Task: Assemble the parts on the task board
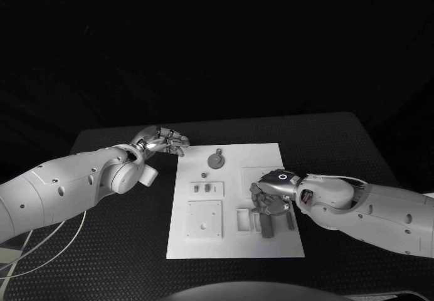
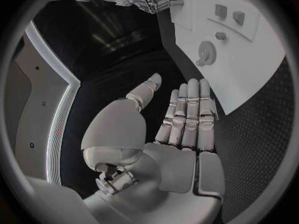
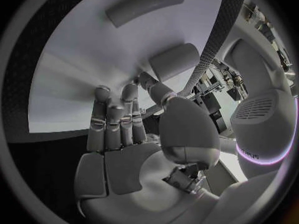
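The left hand holds nothing; its fingers lie straight and side by side with the thumb set apart, released, over the black textured table just beside the far left corner of the flat white rectangular task board; in the head view the same hand sits off the board's edge, not touching it.

The right hand hangs over the right half of the board, fingers pointing down toward a dark grey elongated part that lies there; from the wrist its fingers appear bent, their tips curled toward the thumb, above the white surface, with two grey cylindrical parts near the thumb; whether the fingertips touch or pinch any part I cannot tell.

On the board, a round grey gear-like part with a short stem lies near the far edge, well apart from both hands; it shows from the left wrist too; small grey blocks stand in a row left of centre; a square raised plate lies nearer the robot, with a narrow rectangular slot piece just beside it.
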